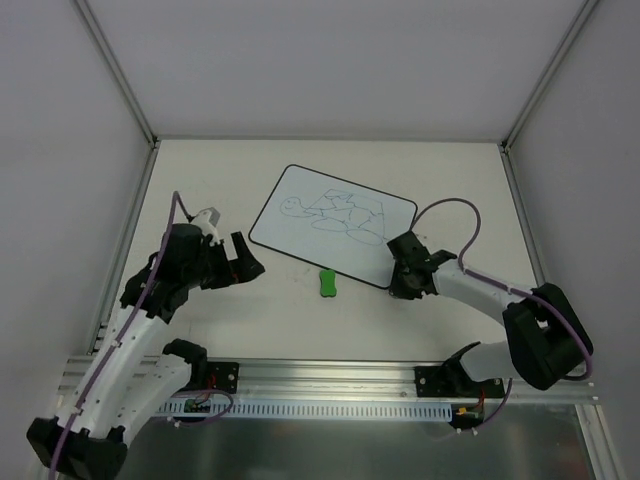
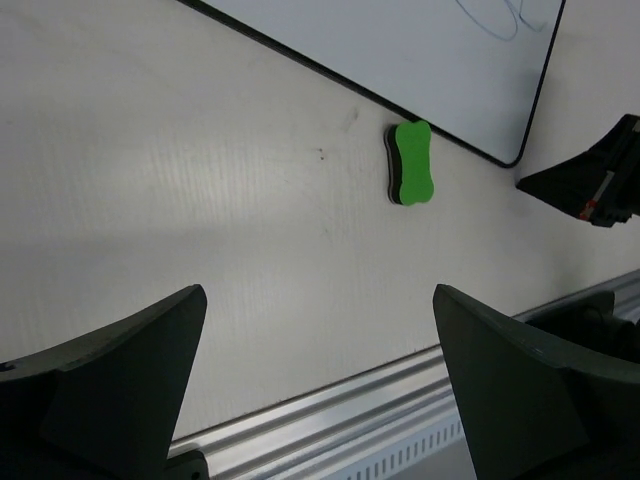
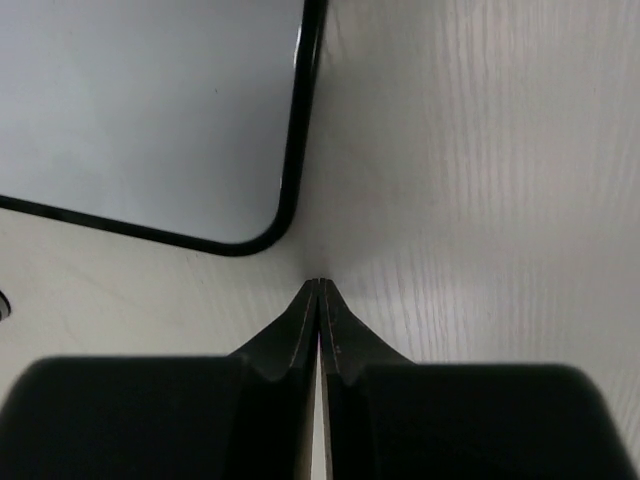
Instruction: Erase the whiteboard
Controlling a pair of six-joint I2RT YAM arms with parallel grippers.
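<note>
The whiteboard [image 1: 333,224] lies tilted on the table, with thin dark scribbles on it. A small green bone-shaped eraser [image 1: 327,283] lies on the table just in front of its near edge, and shows in the left wrist view [image 2: 411,163] beside the board's corner [image 2: 480,90]. My left gripper [image 1: 245,263] is open and empty, left of the eraser. My right gripper [image 1: 399,283] is shut and empty, tips down on the table next to the board's near right corner [image 3: 255,235].
An aluminium rail [image 1: 330,378] runs along the near table edge. White walls with metal posts [image 1: 120,240] enclose the table on the left, back and right.
</note>
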